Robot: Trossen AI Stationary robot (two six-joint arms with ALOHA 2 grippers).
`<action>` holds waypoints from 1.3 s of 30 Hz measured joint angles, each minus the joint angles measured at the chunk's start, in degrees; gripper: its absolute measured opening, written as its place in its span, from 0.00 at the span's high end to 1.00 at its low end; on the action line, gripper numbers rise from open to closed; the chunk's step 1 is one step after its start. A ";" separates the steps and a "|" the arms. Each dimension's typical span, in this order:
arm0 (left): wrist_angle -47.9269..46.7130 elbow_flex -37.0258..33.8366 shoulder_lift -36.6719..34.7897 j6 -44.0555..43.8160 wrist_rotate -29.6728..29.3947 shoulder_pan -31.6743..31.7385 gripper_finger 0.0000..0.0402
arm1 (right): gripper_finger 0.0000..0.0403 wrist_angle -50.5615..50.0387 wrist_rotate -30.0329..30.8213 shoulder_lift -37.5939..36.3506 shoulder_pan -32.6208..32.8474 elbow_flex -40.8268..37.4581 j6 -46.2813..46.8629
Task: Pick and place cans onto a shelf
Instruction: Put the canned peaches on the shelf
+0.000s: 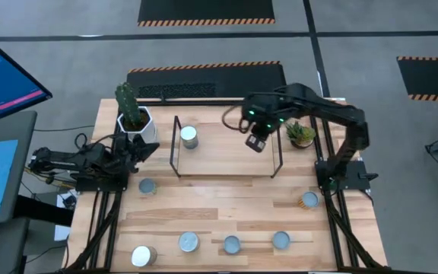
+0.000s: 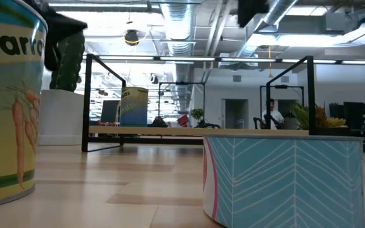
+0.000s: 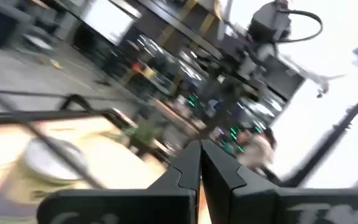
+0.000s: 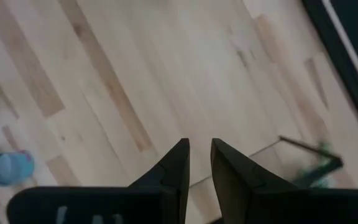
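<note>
Wooden table (image 1: 226,194) is carrying everything I am watching. I am seeing the black shelf (image 1: 226,173) standing at the far middle, with one can (image 1: 189,136) sitting inside it at its left end. Six more cans are lying outside it: one (image 1: 147,186) just near the shelf's left end, four along the near edge (image 1: 144,256) (image 1: 188,242) (image 1: 232,244) (image 1: 280,240), and one at the right. I am holding the right gripper (image 1: 255,142) above the shelf's right part, its fingers (image 4: 178,163) standing a narrow gap apart with nothing between them. I am parking the left gripper (image 1: 149,149) at the left edge, beside the white cactus pot (image 1: 137,125), with its fingers (image 3: 188,163) pressed together and gripping nothing. A small green plant (image 1: 301,134) is sitting right of the shelf.
</note>
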 joint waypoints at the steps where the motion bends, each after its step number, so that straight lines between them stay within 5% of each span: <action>1: -0.49 1.91 2.00 0.04 2.09 -0.08 1.00 | 0.78 0.16 1.18 -1.08 0.80 -0.92 0.40; 6: -17.31 16.08 16.91 0.14 11.32 -1.83 1.00 | 0.78 0.04 7.77 -8.00 5.11 -6.14 2.79; 12: -39.58 36.49 37.20 1.02 17.91 -5.60 1.00 | 0.78 0.06 8.66 -14.32 10.06 -13.06 4.01; 21: -61.94 60.77 61.48 -13.88 25.29 -17.46 1.00 | 0.78 0.05 8.64 -23.46 18.99 -24.97 5.18; 27: -69.17 67.78 71.27 -20.89 26.41 -26.48 1.00 | 0.78 0.24 8.64 -27.73 24.95 -32.07 14.46; 39: -75.15 68.25 74.77 -32.15 22.90 -36.46 0.92 | 0.78 5.68 8.64 -29.06 32.21 -40.17 31.42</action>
